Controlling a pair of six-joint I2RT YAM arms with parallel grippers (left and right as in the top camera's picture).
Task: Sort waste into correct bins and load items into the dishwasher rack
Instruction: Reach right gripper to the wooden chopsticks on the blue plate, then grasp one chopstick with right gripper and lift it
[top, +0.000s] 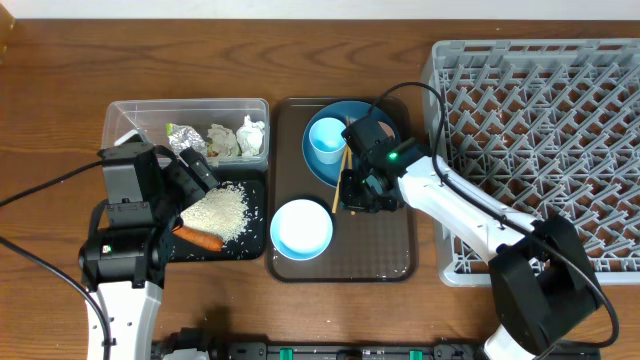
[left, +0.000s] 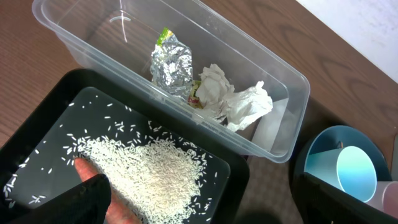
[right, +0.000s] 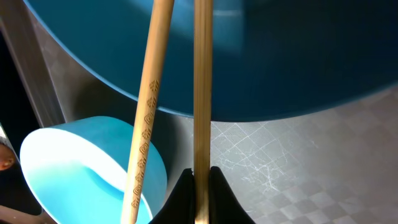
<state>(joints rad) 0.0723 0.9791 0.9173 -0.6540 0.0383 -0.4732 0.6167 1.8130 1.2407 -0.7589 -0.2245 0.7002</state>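
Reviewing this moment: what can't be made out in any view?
- Pale-pink cup: left wrist view, cut off at the right edge; partly seen overhead.
- Carrot: left wrist view, partly behind a black finger.
- Chopstick in the right pincer: right wrist view, both ends beyond the frame edges.

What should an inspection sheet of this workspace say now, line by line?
surface: wooden table with a brown tray in the middle.
job's things: foil and tissue in the tub; rice and carrot on the black tray; cup on the plate; bowl on the brown tray; chopsticks across the plate's rim; nothing seen in the rack.
clutter: nothing seen.
end effectors: left open above the rice; right shut on one of the chopsticks.
cables: black cables loop over the right arm and trail at the left.
surroundings: pale wall strip behind the table.
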